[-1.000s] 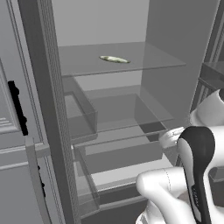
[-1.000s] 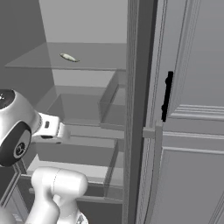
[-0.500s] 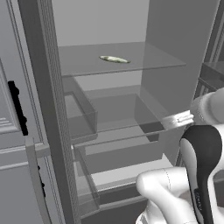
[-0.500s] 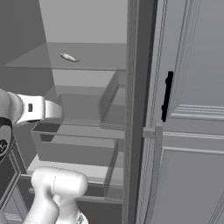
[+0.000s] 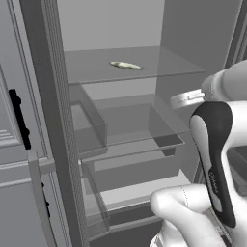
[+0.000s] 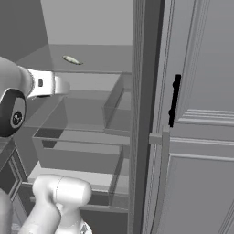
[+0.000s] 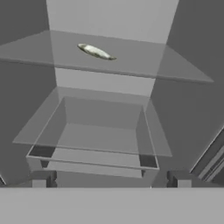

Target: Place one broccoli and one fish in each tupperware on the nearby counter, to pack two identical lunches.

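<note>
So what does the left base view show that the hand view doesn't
The left base view alone shows the robot arm, the cabinet door with its black handle, and the bottom drawer. The hand view alone shows the open claw tips. Both show the fish on the glass shelf and the clear drawer beneath.

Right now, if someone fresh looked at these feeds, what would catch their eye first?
A lone fish lying on the upper glass shelf of the open fridge, toward the back. Below it sit see-through drawers. The white arm's wrist reaches in from the right of the left base view, and the open gripper faces the drawers.
</note>
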